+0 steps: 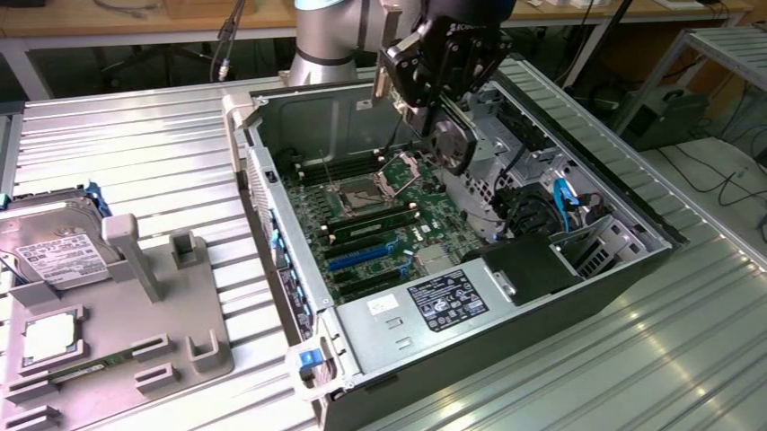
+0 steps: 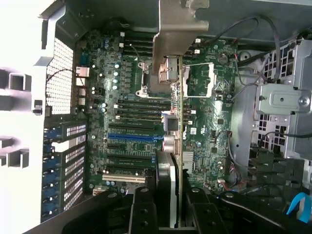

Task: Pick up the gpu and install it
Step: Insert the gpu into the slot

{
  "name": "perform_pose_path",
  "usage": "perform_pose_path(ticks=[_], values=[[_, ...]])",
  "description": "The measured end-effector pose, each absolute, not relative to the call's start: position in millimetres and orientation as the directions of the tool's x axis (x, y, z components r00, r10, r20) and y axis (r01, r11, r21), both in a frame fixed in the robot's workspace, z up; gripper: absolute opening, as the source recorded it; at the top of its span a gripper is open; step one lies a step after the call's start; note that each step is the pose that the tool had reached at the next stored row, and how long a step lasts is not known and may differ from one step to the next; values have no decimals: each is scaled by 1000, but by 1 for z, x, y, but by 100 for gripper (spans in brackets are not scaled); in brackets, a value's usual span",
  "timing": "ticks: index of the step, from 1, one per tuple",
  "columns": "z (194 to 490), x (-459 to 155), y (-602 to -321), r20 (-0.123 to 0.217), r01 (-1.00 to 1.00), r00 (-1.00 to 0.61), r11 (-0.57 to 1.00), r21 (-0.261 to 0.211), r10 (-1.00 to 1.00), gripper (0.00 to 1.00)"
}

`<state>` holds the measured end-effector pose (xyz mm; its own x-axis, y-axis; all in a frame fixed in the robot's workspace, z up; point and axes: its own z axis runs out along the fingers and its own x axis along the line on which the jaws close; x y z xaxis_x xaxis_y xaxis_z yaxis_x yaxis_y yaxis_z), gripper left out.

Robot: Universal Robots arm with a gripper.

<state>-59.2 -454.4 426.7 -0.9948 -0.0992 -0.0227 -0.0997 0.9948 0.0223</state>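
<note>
Gpu (image 1: 457,144) sits clamped in the tool (image 2: 174,212), above the motherboard (image 1: 386,226).

A ribbed metal table (image 1: 132,153) is seen under the open computer case (image 1: 515,350), and its grooved surface is spread out on every side of that case. Behind the case, a wooden bench (image 1: 120,22) is set on pale legs, and dark cables are hung in the shadow beneath it. Toward the exterior view's right of the case, a light grey floor (image 1: 701,206) is seen below the table's edge, with loose cables (image 1: 719,171) trailed across it. A dark box (image 1: 663,115) is stood on that floor, and a pale metal frame (image 1: 719,45) is placed behind it. Even, diffuse light is cast over the table, and a bright glint (image 1: 753,260) is caught on the table's ribs at the exterior view's right of the case.
</note>
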Motion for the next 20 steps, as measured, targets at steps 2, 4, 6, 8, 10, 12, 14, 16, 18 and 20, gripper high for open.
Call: perform_pose_path(ticks=[2, 4, 6, 8, 10, 12, 14, 16, 18, 20], values=[[427, -59, -454, -23, -142, -990, 990, 22, -141, 28], [427, -59, -454, -23, -174, -985, 984, 22, -174, 28], [427, -59, -454, -23, -207, -978, 978, 22, -207, 28], [427, -59, -454, -23, -240, -971, 970, 22, -240, 28], [427, -59, -454, -23, -270, -963, 962, 22, -270, 28], [427, -59, -454, -23, -300, -954, 954, 22, -300, 28], [427, -59, -454, -23, -330, -944, 944, 22, -329, 28], [427, -59, -454, -23, -366, -930, 930, 22, -366, 28], [427, -59, -454, -23, -394, -919, 919, 22, -393, 28], [427, -59, -454, -23, -421, -907, 907, 22, -420, 28]])
